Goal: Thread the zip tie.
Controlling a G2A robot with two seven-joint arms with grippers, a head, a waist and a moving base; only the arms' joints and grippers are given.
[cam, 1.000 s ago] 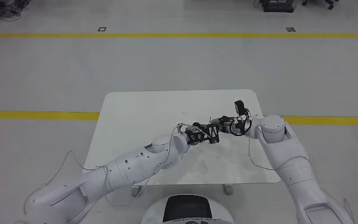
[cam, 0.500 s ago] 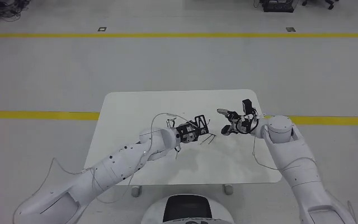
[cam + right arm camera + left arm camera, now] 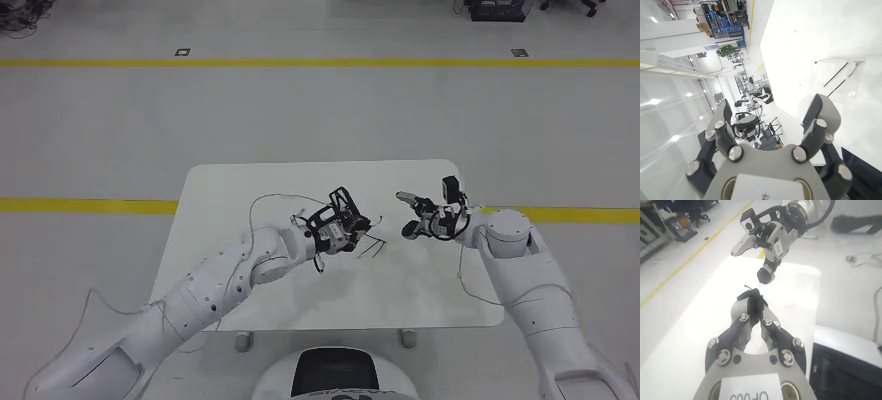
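Zip tie (image 3: 754, 294), one, pinched by left gripper (image 3: 753, 304); right gripper (image 3: 772, 103) agape.

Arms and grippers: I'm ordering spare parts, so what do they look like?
Both arms, left arm and right arm, have smooth white rounded shells with thin cables looping loosely alongside. The left gripper and right gripper share one build: a grey metal base plate, black linkage bars with silver screws, light grey fingers lined with black ribbed pads, and a white printed label on the base.
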